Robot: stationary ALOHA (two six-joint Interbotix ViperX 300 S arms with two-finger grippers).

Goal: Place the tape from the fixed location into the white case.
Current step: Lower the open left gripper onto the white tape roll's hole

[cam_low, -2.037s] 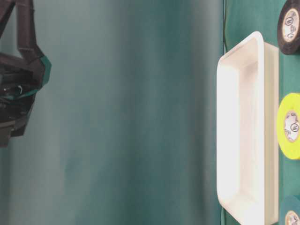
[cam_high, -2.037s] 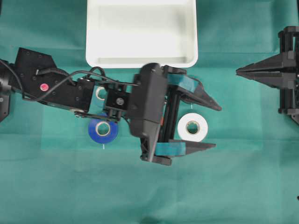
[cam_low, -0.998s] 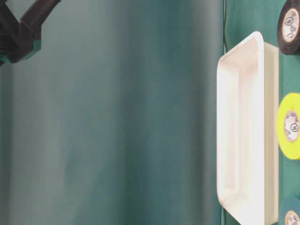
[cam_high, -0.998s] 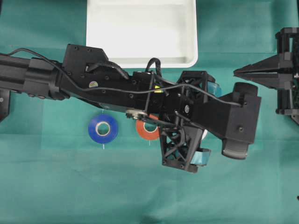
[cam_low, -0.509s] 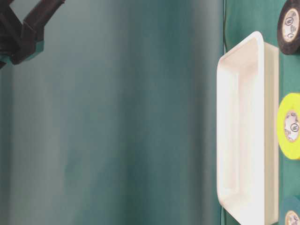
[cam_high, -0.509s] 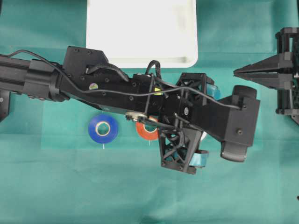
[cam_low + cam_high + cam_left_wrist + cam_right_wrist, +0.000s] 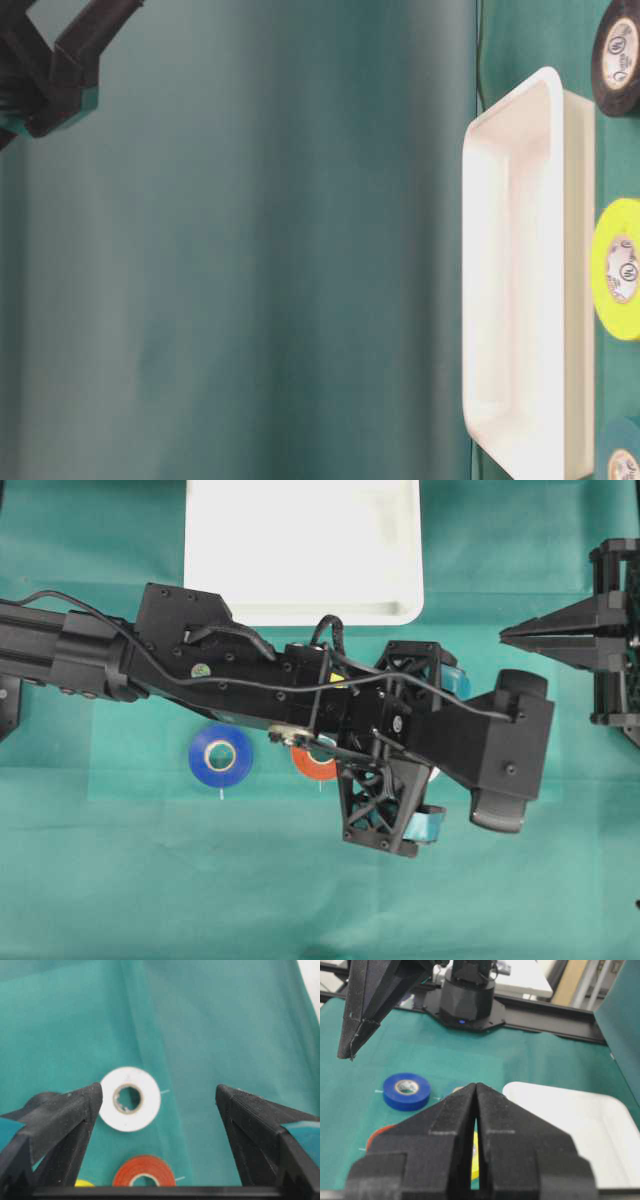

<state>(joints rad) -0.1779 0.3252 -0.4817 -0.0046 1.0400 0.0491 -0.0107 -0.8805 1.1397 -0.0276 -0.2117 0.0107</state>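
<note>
Counter (image 7: 120, 880): covered edge to edge in a teal-green cloth, faintly creased.
Cloth folds (image 7: 150, 1035): long soft ridges running across the fabric.
Backdrop (image 7: 250, 240): plain teal-green sheet, blurred, darker in bands.
Far edge (image 7: 545, 1015): black rail along the counter's end.
Behind the rail (image 7: 580, 980): pale panels and slanting grey posts, out of focus.
Light: even, soft shadows.

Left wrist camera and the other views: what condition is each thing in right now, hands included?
left hand: open wide, above the cloth, holding nothing.
right hand: shut, empty, parked at the side.
white tape: flat on the cloth, between the open fingers, untouched.
white case: upright, nothing visible inside.
orange roll: lying flat.
blue roll: lying flat.
</note>
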